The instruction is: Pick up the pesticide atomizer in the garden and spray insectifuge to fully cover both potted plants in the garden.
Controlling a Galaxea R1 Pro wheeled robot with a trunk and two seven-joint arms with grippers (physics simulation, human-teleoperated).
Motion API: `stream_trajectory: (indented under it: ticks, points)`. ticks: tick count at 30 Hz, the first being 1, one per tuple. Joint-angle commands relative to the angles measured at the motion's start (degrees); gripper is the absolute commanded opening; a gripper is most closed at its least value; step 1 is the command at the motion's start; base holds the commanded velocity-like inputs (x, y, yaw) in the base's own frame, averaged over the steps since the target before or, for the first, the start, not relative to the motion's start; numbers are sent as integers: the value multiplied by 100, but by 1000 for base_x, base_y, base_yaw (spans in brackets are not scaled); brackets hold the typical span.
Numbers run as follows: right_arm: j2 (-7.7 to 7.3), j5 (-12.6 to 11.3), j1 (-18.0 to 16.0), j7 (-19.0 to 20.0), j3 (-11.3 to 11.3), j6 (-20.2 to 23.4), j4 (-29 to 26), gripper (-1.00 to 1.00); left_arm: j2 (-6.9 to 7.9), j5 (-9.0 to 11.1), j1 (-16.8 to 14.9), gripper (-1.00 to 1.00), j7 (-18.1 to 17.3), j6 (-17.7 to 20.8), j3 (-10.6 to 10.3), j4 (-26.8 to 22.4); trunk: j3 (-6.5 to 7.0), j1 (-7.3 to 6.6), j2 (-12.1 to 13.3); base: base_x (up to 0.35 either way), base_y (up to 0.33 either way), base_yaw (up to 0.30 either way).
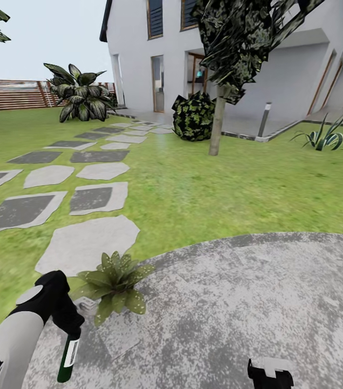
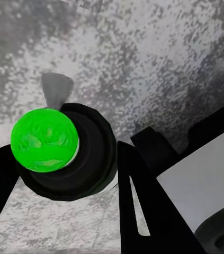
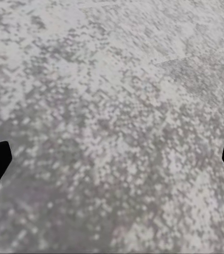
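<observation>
My left gripper (image 1: 69,324) is shut on the pesticide atomizer (image 1: 68,357), a slim dark-green bottle with a white label strip that hangs downward over the grey paving. Seen end-on in the left wrist view, the atomizer (image 2: 44,140) is a bright green disc on a dark round body between my black fingers (image 2: 143,185). A potted plant (image 1: 114,283), a low rosette of pointed green leaves, sits at the paving's edge just right of and beyond that gripper. My right gripper (image 1: 270,373) is low over the paving, and its right wrist view shows it open (image 3: 112,159) with nothing between the fingers.
The mottled grey paving (image 1: 247,313) covers the near ground. Stepping stones (image 1: 90,237) run across the lawn toward the house. A tree trunk (image 1: 215,129), a round bush (image 1: 194,116), an agave (image 1: 325,138) and a big leafy plant (image 1: 79,100) by the slat fence (image 1: 9,94) stand farther off.
</observation>
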Motion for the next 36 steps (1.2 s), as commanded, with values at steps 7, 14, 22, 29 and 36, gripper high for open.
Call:
stream_trajectory:
  ticks: [7, 14, 22, 29, 36]
  points:
    - [8, 61, -4, -22, -42, -17, 8, 100, 1, -62, -86, -100, -53, 64, 20, -27, -5, -1, -2, 0, 285, 0]
    - [8, 61, -4, -21, -42, -17, 8, 100, 13, -74, -230, -100, -53, 60, 17, -41, 19, -1, -2, -178, 244, -177]
    - [7, 61, -4, -21, -42, -17, 8, 100, -22, -165, -232, -100, -53, 60, 10, -13, 69, -1, -2, -131, 244, -230]
    - [2, 61, -4, -24, -42, -17, 8, 100, 2, -255, -253, -100, -316, 57, 14, -46, 79, -1, -2, 229, 254, -50]
    - [0, 65, -4, -38, -42, -17, 8, 100, -22, -691, -395, -100, -598, -10, -101, -5, 79, -1, -2, 246, 99, 0]
